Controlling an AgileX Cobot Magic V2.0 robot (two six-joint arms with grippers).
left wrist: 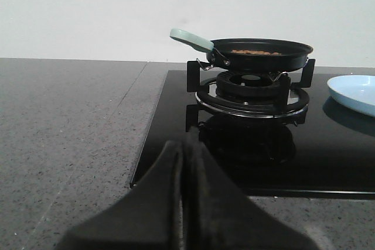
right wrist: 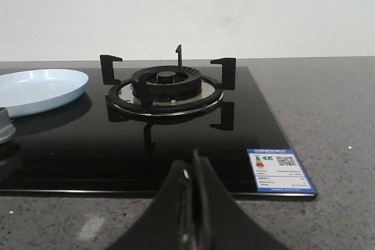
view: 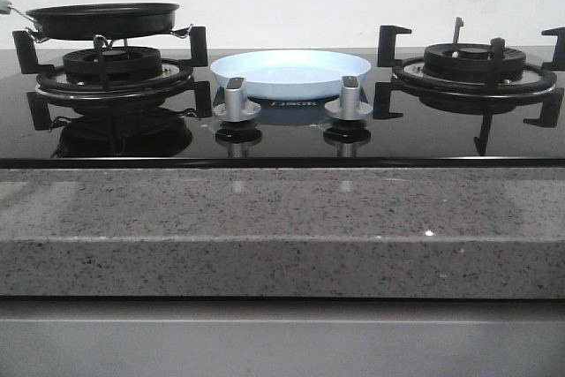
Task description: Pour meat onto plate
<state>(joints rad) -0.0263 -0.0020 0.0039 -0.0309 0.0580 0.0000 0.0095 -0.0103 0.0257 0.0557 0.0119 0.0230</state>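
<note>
Black round frying pan (left wrist: 261, 54) with pale green handle (left wrist: 191, 39) sits on the pan supports of the left gas burner (view: 112, 66); heap of small orange-brown meat pieces (left wrist: 255, 52) lies inside the pan, only a thin strip visible over the rim; wide shallow pale blue-white plate (view: 290, 73) rests on the glossy black glass hob (right wrist: 176, 144), between the two burners and just behind the two silver control knobs (view: 237, 99); plate holds nothing visible; right gas burner (right wrist: 167, 86) bare. Left gripper (left wrist: 183, 162) over the grey speckled stone counter (left wrist: 64, 144) at the hob's near edge, fingers pressed together, nothing between them; right gripper (right wrist: 193, 174) likewise closed and empty, near the blue-edged energy label (right wrist: 279, 170).
</note>
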